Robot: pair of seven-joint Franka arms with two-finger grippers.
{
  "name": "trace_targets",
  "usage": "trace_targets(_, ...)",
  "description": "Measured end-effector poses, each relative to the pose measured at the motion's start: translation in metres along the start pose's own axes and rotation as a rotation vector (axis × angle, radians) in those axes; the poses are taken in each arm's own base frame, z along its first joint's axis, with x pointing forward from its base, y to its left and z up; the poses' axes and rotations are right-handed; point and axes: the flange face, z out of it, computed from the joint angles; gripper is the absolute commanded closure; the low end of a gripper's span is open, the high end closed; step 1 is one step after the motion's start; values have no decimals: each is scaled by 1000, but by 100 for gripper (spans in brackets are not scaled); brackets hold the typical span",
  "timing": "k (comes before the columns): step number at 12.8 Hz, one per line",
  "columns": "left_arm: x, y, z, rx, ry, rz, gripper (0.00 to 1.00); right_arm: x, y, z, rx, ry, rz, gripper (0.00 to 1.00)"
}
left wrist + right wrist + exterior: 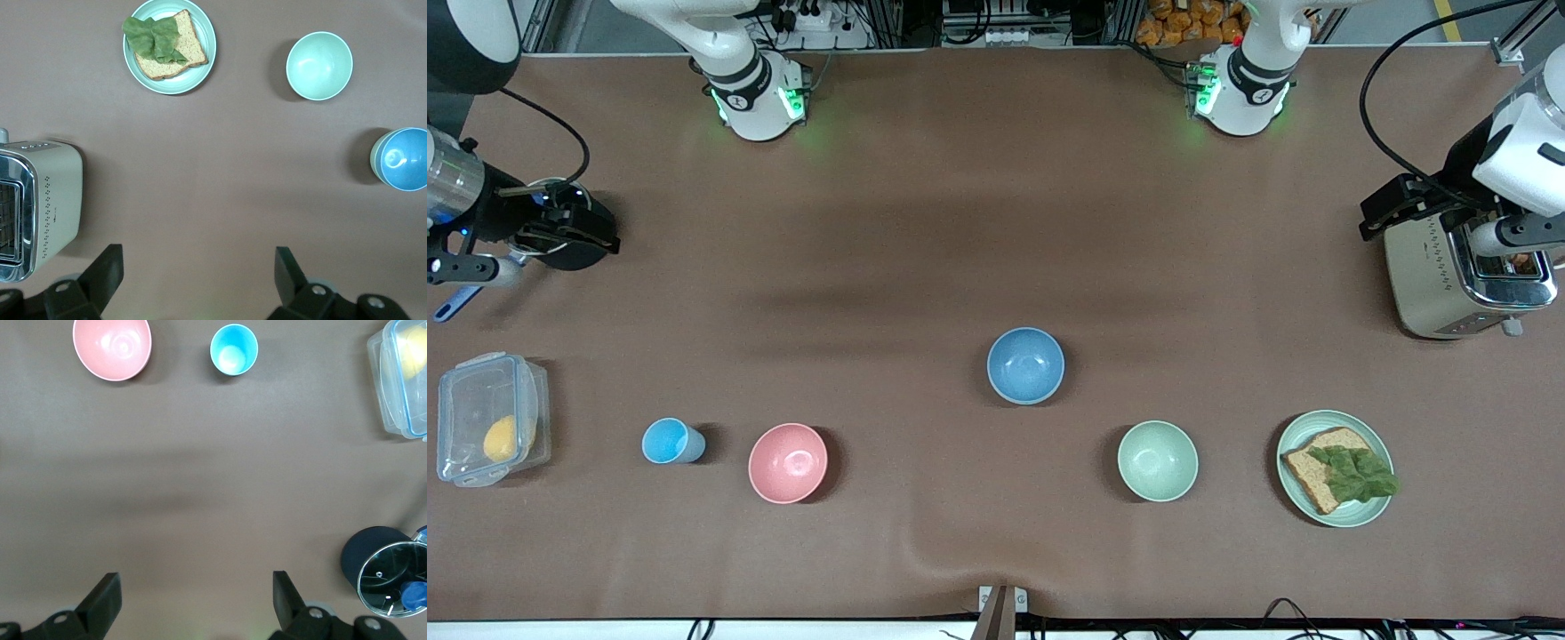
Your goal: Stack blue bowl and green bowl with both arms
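From the high front camera, the blue bowl sits upright near the middle of the tabletop. The green bowl stands apart from it, nearer the camera and toward the left arm's end, with a plate of bread and lettuce beside it. A pink bowl, a small blue cup and a clear lidded box line up toward the right arm's end. A toaster stands at the left arm's end. The left hand hangs over that toaster; the right hand hangs over a dark pot at its own end.

In the left wrist view, the left hand is spread wide and holds nothing, above bare tabletop, with both task bowls in sight.

In the right wrist view, the right hand is likewise wide apart and empty, the pot with its glass lid close by.
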Motion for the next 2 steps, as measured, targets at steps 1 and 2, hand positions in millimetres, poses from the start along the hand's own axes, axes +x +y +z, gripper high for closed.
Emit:
trace_targets(1,0,0,0,0,0,1,0,0,2,-4,1,10,4,0)
trace_targets(2,0,1,0,0,0,2,0,1,4,-12,2,27,7,0)
